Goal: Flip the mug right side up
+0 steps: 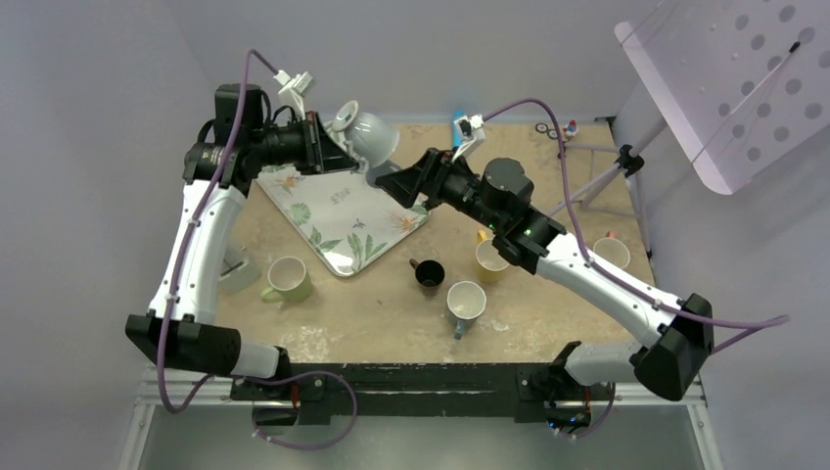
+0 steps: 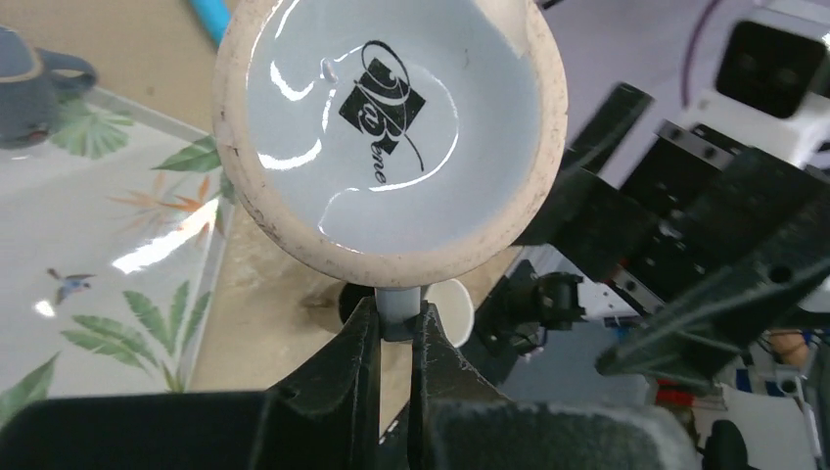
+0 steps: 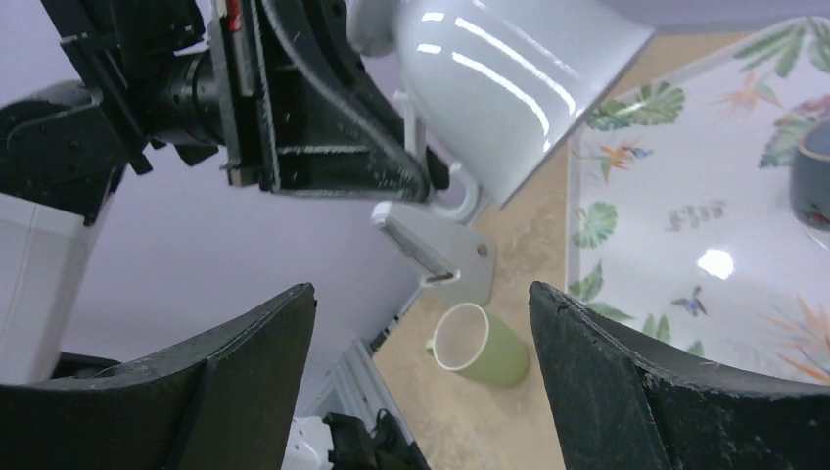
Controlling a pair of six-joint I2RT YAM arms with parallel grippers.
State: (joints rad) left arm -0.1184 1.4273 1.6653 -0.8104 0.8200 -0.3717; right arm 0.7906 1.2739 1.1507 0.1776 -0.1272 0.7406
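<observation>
Mug (image 1: 372, 135) is held in the air above the far corner of the tray (image 1: 338, 211), tilted well off upright. In the left wrist view its unglazed foot ring and printed base (image 2: 391, 127) face the camera; the mouth cannot be seen in any view. The left gripper (image 2: 396, 328) is clenched on the mug's handle, which shows as a pale strip pinched between the two dark fingers (image 2: 357, 352) just under the base. The right gripper (image 1: 384, 179) sits just beside the mug on its right side with jaws spread wide and nothing between them. Its wrist view shows both fingers (image 3: 254, 382) far apart, with the glossy mug wall (image 3: 519, 78) above and no contact. A grey-blue mug (image 2: 29, 83) stands on the leaf-patterned tray. On the bare tabletop nearer the arm bases stand a green mug (image 1: 287, 279), a small black cup (image 1: 429, 273), a yellow mug (image 1: 489, 259) partly under the right arm, and a white mug with a blue handle (image 1: 466, 304) — all apart from one another.
</observation>
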